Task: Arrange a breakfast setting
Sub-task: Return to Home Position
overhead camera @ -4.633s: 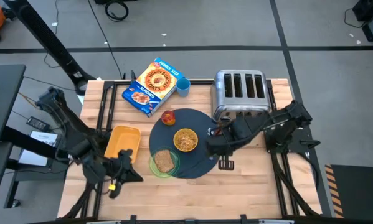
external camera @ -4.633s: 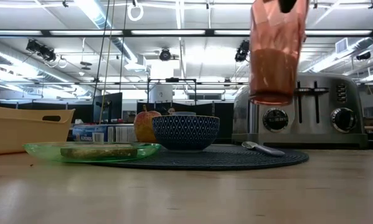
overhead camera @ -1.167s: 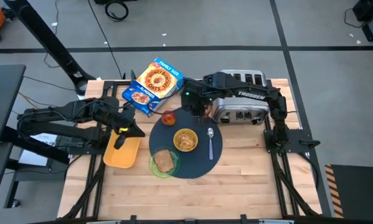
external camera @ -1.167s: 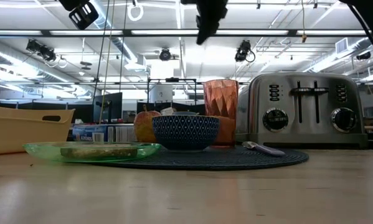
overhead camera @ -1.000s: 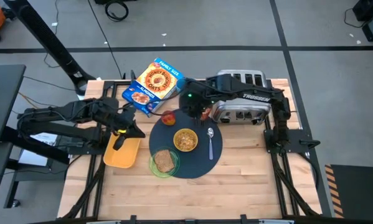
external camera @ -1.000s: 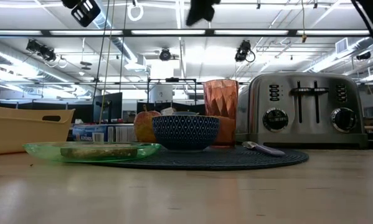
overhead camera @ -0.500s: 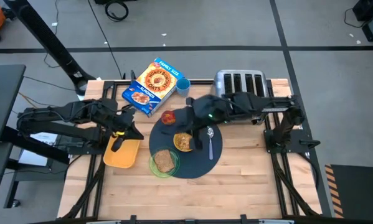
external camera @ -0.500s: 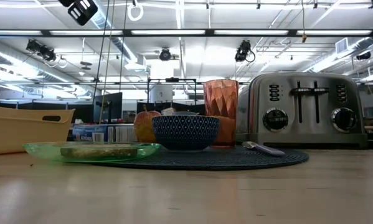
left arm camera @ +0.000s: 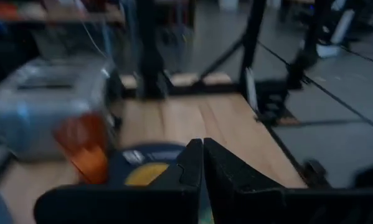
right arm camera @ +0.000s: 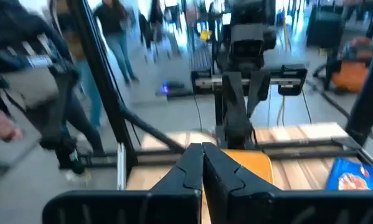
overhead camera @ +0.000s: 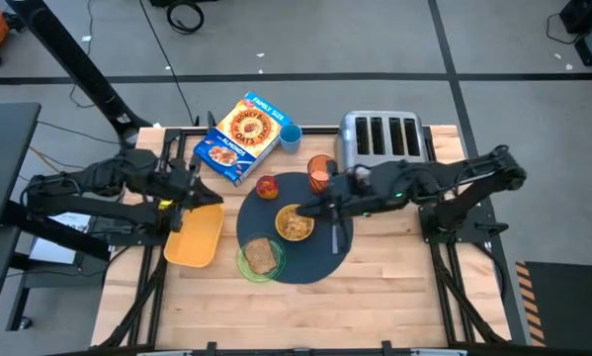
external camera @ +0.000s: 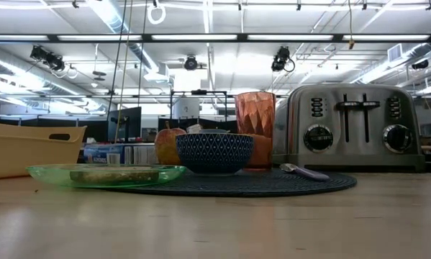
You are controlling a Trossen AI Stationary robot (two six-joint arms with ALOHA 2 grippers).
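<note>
A wooden table (overhead camera: pixel 394 282) seen from above holds a large dark blue-grey round mat (overhead camera: pixel 315 262) at its centre. A small round bowl of yellowish cereal (overhead camera: pixel 295 223) sits mid-mat, with a red apple (overhead camera: pixel 267 187) behind it to the left and an orange-brown cup (overhead camera: pixel 320 171) behind it to the right, at the mat's back edge. A metal spoon (overhead camera: pixel 336 237) lies just right of the bowl. A translucent green plate (overhead camera: pixel 244 265) carrying a toast slice (overhead camera: pixel 262 255) overlaps the mat's front-left edge. A tilted cereal box (overhead camera: pixel 238 138) reads "Honey Bunches of Oats" and "Family Size". Beside it along the back edge stand a small blue cup (overhead camera: pixel 291 136) and a chrome four-slot toaster (overhead camera: pixel 380 138). The right gripper (overhead camera: pixel 313 209) hovers by the bowl's right rim, fingers pressed together, empty. The left gripper (overhead camera: pixel 205 198) hangs over the back edge of a yellow tray (overhead camera: pixel 192 237) left of the mat, fingers likewise closed on nothing. The table's front strip is bare wood.
</note>
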